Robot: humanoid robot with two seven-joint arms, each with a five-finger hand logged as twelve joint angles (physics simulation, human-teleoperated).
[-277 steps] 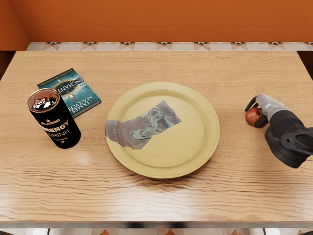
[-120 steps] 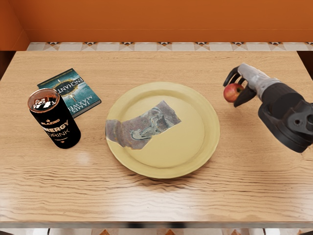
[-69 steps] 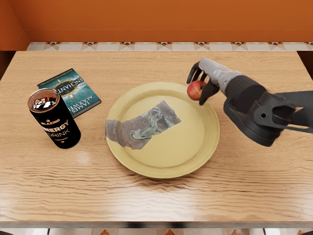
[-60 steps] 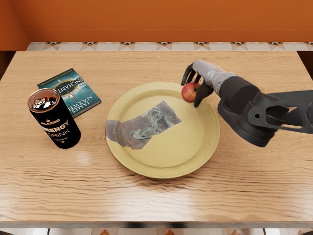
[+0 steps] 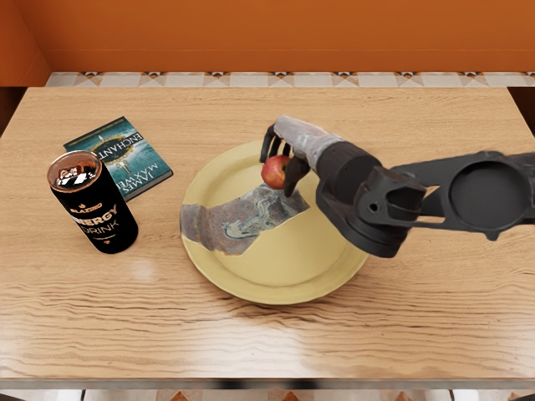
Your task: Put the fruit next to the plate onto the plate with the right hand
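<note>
A small red apple (image 5: pixel 273 171) is held in my right hand (image 5: pixel 282 159), whose fingers curl around it from above. The arm reaches in from the right edge across the table. Hand and apple hover over the upper middle of the yellow plate (image 5: pixel 219 263), just above the grey patterned patch (image 5: pixel 234 219) printed on it. I cannot tell whether the apple touches the plate. The arm's dark wrist joint covers the plate's right part. No left arm shows.
A black energy drink can (image 5: pixel 92 202) stands at the left, with a blue book (image 5: pixel 119 156) lying behind it. The wooden table (image 5: pixel 267 326) ends short of an orange wall at the back.
The right hand lifted the apple from the table right of the plate and carried it leftwards, from the plate's upper right rim to over its middle.
</note>
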